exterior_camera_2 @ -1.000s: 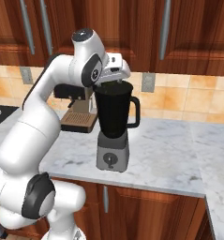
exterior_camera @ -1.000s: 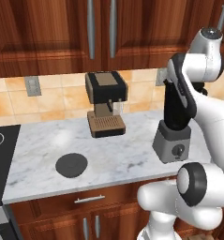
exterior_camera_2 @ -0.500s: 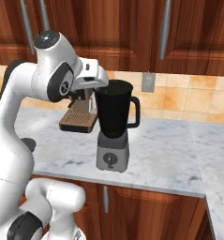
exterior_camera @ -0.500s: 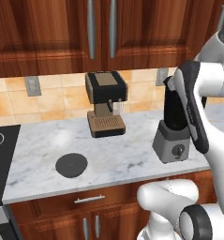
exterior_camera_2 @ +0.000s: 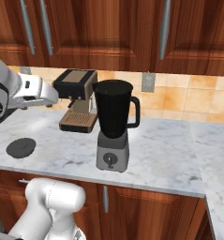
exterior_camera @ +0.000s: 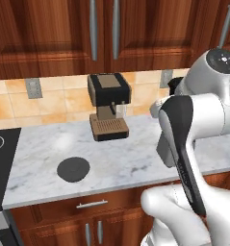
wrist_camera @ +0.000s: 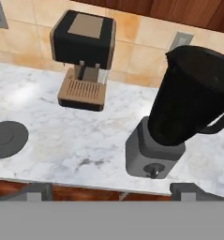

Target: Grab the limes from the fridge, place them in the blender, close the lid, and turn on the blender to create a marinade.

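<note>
The blender [exterior_camera_2: 113, 124] stands on the marble counter, its black jar [wrist_camera: 193, 96] uncovered on the grey base with one knob [wrist_camera: 153, 171]. Nothing shows inside the dark jar. The lid [exterior_camera_2: 21, 147], a flat dark disc [wrist_camera: 5, 138], lies on the counter well to the left of the blender and also appears in the left base view [exterior_camera: 73, 169]. My gripper [wrist_camera: 112, 191] is open, its two fingertips wide apart with nothing between them, pulled back from the counter and looking down at it. The limes and the fridge are out of view.
A brown-and-black coffee machine [exterior_camera_2: 78, 98] sits against the tiled wall between the lid and the blender. Wooden wall cabinets hang above. A black cooktop [exterior_camera: 1, 158] borders the counter on the left. My white arm [exterior_camera: 193, 125] covers the blender in the left base view.
My arm has swung back and to the left, away from the top of the blender jar. The blender, lid and coffee machine have stayed put.
</note>
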